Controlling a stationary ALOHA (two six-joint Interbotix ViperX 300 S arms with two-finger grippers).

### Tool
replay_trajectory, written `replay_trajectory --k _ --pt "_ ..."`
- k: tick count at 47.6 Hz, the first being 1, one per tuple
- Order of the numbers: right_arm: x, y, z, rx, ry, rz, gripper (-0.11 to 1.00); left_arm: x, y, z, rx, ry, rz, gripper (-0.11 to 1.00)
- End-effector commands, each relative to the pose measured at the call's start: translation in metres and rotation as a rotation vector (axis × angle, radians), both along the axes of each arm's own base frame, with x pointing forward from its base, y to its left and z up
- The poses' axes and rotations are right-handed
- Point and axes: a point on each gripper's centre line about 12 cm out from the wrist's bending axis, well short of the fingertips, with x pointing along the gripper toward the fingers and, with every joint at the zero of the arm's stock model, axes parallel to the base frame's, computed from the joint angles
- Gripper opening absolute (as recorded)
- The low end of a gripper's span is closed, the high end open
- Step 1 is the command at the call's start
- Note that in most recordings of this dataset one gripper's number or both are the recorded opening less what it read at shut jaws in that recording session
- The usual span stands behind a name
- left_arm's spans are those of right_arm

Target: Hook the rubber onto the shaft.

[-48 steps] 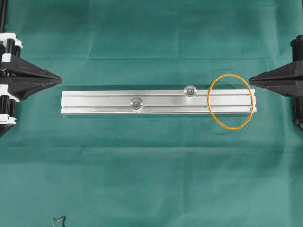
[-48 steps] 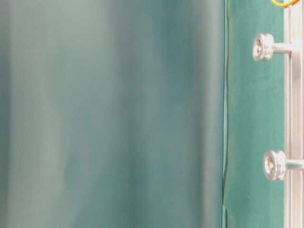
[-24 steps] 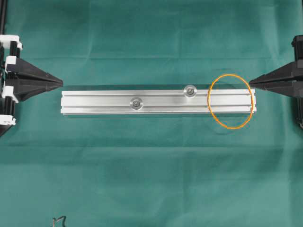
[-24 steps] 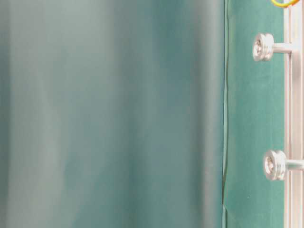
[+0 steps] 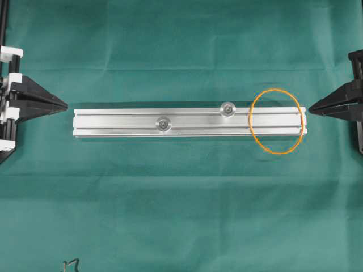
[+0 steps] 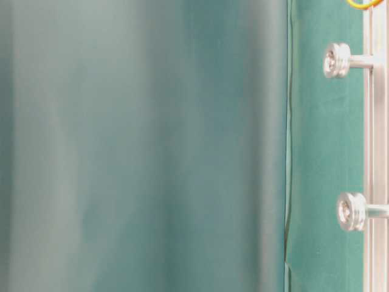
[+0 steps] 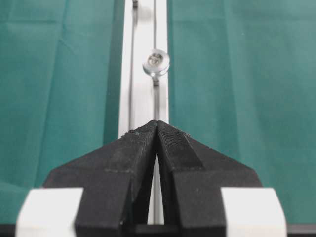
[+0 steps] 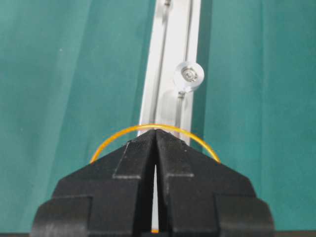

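Note:
The rubber (image 5: 277, 90), a thin orange loop, lies loose across the right end of the silver rail (image 5: 113, 122). Two short shafts with round heads stand on the rail, one near the middle (image 5: 164, 122) and one further right (image 5: 228, 109), just left of the loop. My right gripper (image 5: 309, 109) is shut and empty, a little off the rail's right end. In its wrist view the rubber (image 8: 115, 133) arcs just beyond the fingertips (image 8: 155, 130), with a shaft (image 8: 188, 75) further on. My left gripper (image 5: 67, 105) is shut and empty off the rail's left end.
Green cloth (image 5: 181, 204) covers the table. The table-level view shows both shafts (image 6: 337, 59) (image 6: 351, 211) sticking out from the rail (image 6: 378, 121), a bit of the rubber (image 6: 363, 3) at the top, and blurred cloth on the left.
Both shut grippers have drawn back outward from the rail's ends, the left one leftward and the right one rightward. The rubber and the rail have not moved.

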Motion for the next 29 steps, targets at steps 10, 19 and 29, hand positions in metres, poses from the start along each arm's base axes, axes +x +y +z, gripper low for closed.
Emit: replay_trajectory --k 10,19,29 --pt "0.003 0.000 0.010 0.004 -0.012 -0.002 0.03 0.003 0.000 0.011 0.003 -0.026 -0.003 0.00" --pt "0.003 0.000 0.006 0.010 0.046 -0.007 0.03 0.003 0.000 0.011 0.003 -0.025 -0.002 0.00" --pt "-0.006 0.000 -0.009 0.022 0.276 -0.020 0.03 0.003 0.000 0.010 0.003 -0.023 -0.003 0.00"
